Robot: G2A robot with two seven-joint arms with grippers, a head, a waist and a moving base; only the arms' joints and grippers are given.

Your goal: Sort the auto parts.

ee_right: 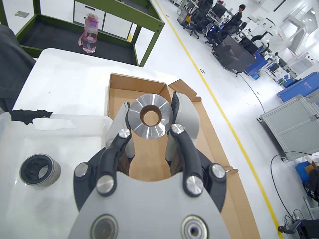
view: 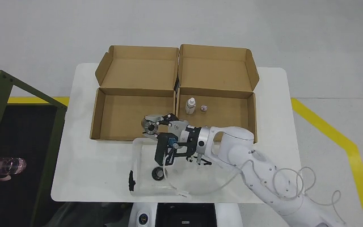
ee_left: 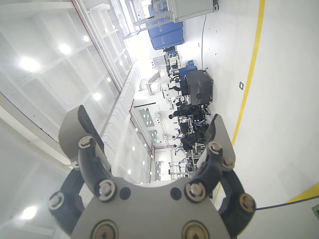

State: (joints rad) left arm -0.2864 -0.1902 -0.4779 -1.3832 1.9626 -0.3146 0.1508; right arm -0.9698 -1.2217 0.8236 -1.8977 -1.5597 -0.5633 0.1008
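My right gripper (ee_right: 150, 104) is shut on a shiny metal ring (ee_right: 150, 117) with a round hole, held by its sides. In the top view the right gripper (view: 152, 126) holds the ring (view: 150, 127) over the near right part of the left cardboard box (view: 122, 116). A black-lined steel bearing (ee_right: 39, 170) lies in the clear plastic bin (ee_right: 62, 123), seen from above as a dark bearing (view: 157, 173) in the bin (view: 138, 148). The right cardboard box (view: 227, 113) holds a small white part (view: 191, 105) and a tiny round one (view: 204, 106). My left gripper (ee_left: 149, 115) is open, aimed at the room.
Both boxes have their lids folded back toward the far table edge. Black tape (ee_right: 30, 116) sticks to the bin's rim. A green cart (ee_right: 94, 8) with a pink bottle (ee_right: 89, 33) stands beside the table's left end.
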